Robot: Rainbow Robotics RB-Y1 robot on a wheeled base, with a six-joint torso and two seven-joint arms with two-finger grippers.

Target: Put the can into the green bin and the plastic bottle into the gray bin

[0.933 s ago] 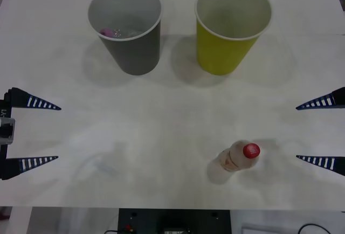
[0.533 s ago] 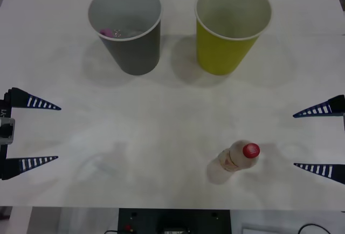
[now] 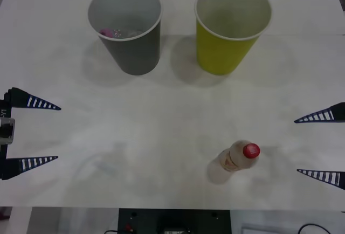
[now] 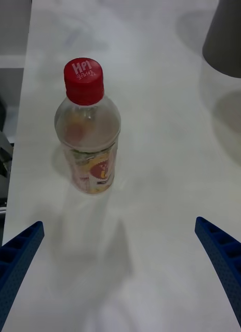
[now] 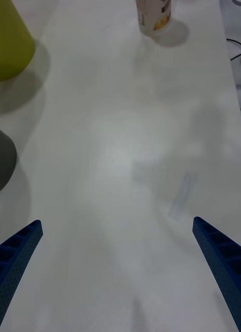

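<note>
Blue right pincer (image 3: 322, 146) lower, as wide as before

Plastic bottle (image 4: 88, 129) upright beyond the spread right pincer (image 4: 120, 270).

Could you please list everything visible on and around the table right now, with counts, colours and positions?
plastic bottle: one, clear with red cap, upright, near right of table
gray bin: one, dark gray, far left
pink-capped item: one, inside the gray bin
green bin: one, yellow-green, far right, beside the gray bin
table: one, white
left gripper: one, blue fingers, open, left edge
right gripper: one, blue fingers, open, right edge, facing the bottle
</note>
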